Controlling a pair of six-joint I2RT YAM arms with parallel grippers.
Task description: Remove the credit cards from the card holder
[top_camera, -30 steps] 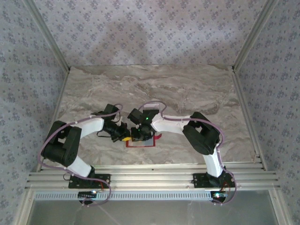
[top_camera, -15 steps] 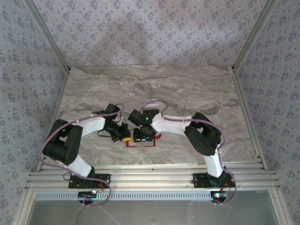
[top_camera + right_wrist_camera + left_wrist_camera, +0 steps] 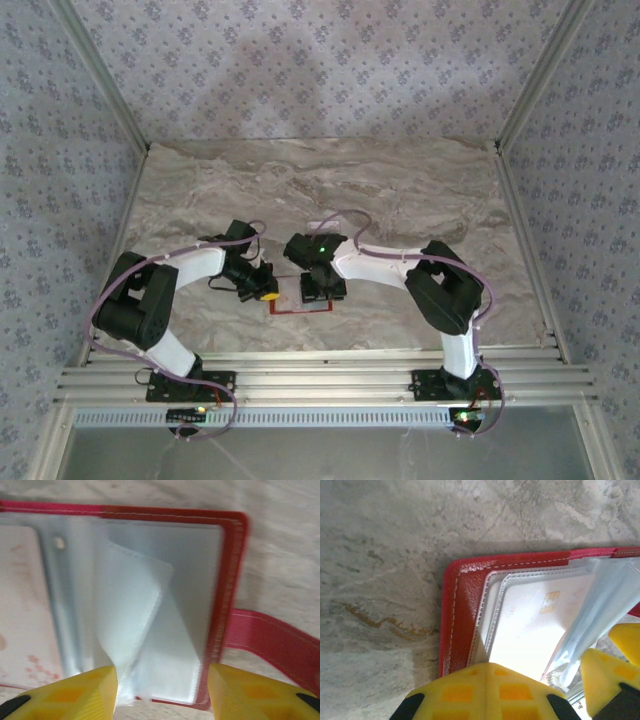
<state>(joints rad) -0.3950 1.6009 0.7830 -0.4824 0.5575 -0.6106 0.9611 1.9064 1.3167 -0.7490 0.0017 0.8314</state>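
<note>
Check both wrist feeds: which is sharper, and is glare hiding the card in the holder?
Left wrist: sharp, stitching on the card holder crisp; the credit card is washed out white toward its lower part, chip still visible. Right wrist: soft and smeared, clear sleeves hazy. Top external: even light, no glare.

Soft, even light fills the overhead view; the arms throw only faint shadows on the worktop [image 3: 330, 190], and the picture is rather coarse. In the left wrist view the credit card [image 3: 530, 630] burns out to white glare, shadow darkens the lower left, and the left hand's fingers [image 3: 455, 695] are reasonably crisp. The right wrist view is soft throughout, the card holder [image 3: 232, 580] smeared.
</note>
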